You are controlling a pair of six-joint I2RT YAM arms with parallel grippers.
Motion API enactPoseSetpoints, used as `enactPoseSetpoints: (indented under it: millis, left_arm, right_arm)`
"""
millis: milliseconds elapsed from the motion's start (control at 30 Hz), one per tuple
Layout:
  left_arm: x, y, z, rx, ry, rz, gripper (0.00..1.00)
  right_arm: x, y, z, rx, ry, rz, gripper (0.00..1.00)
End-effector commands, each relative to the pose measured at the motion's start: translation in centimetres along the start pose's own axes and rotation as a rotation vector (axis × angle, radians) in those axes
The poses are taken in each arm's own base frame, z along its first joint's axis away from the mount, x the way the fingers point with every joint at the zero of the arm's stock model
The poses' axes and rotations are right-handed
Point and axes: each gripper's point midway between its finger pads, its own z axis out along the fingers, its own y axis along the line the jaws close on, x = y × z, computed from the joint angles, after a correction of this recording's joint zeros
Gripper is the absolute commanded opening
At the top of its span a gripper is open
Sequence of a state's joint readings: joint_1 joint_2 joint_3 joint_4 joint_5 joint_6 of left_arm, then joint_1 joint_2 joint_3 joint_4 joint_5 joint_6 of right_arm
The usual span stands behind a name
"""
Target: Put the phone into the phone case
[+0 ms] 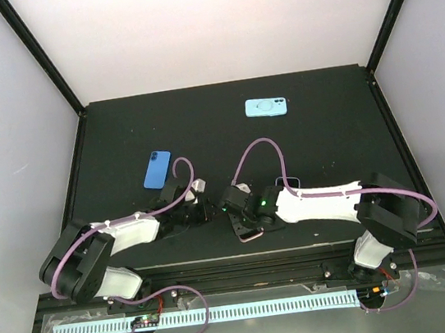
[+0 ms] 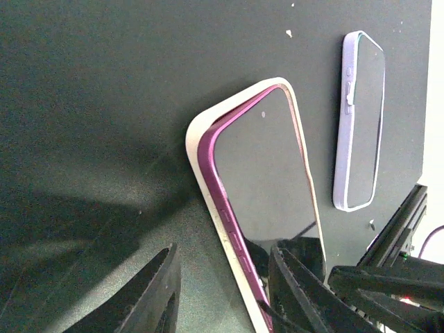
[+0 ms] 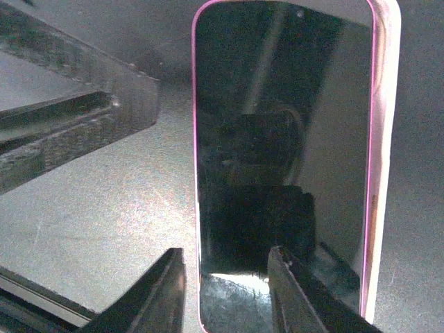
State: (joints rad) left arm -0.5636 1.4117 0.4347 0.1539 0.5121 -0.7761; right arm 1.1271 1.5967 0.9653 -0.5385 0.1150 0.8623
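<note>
Pink phone (image 2: 263, 180) sits askew in cream case (image 2: 198, 135). Both spread, the left pincer (image 2: 223, 253) is beside its long side and the right pincer (image 3: 227, 253) is over it.

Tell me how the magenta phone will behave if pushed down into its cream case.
Probably stiff: the magenta phone keeps a straight edge though only half-seated in the cream case. Likely slippery: its glossy screen shows reflections. It may rock or skid, since one long side rides above the case lip.
</note>
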Motion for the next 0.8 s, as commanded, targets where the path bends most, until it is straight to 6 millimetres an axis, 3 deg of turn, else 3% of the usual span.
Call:
enactPoseSetpoints:
  millis: [0, 233, 600, 767]
  left_arm:
    - [-0.2, 0.1, -0.6, -0.009, -0.021, 0.012, 0.38]
    - [0.2, -1.3, -0.7, 0.067, 0.007, 0.011, 0.43]
    - [1.3, -1.0, 0.0, 0.077, 0.055, -0.003, 0.39]
    - [1.8, -1.1, 0.1, 0.085, 0.068, 0.002, 0.37]
  right_arm:
    - [-0.6, -0.2, -0.4, -0.010, -0.049, -0.018, 0.38]
    - [-1.1, -1.7, -1.2, -0.043, -0.105, -0.001, 0.52]
    - [-0.6, -4.1, 1.7, -0.171, -0.077, 0.105, 0.52]
    - [-0.4, -3.4, 2.3, -0.233, -0.065, 0.099, 0.52]
